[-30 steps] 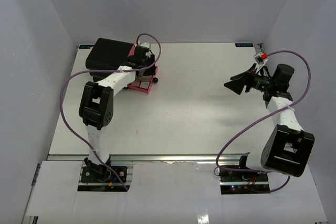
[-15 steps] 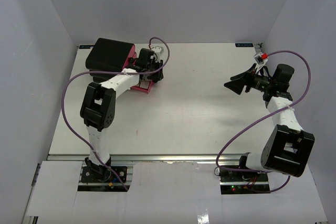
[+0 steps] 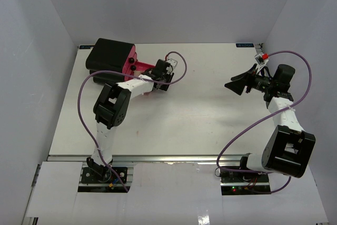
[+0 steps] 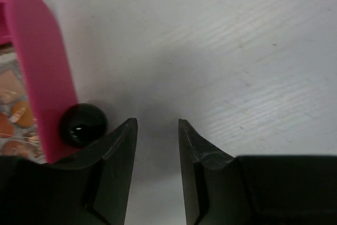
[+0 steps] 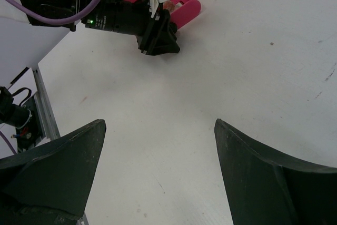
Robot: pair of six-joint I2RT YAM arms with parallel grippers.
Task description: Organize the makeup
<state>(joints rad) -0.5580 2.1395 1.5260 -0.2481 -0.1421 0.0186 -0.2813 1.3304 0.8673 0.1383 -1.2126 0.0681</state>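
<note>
Just beside the black knob [image 4: 82, 125] on the pink drawer [image 4: 45, 77], my left claw [image 4: 156, 126] stands narrow and empty; I should centre on that knob before closing.

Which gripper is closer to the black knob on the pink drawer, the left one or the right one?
Left. The left gripper is just beside the black knob, which lies outside its fingers. The right gripper hangs far away, over the table's right side.

Setting: robotics lab test cell. White table [image 3: 184, 119] enclosed by plain white walls [image 3: 174, 3] behind and beside it; aluminium rail [image 3: 158, 157] along the table's near edge.
</note>
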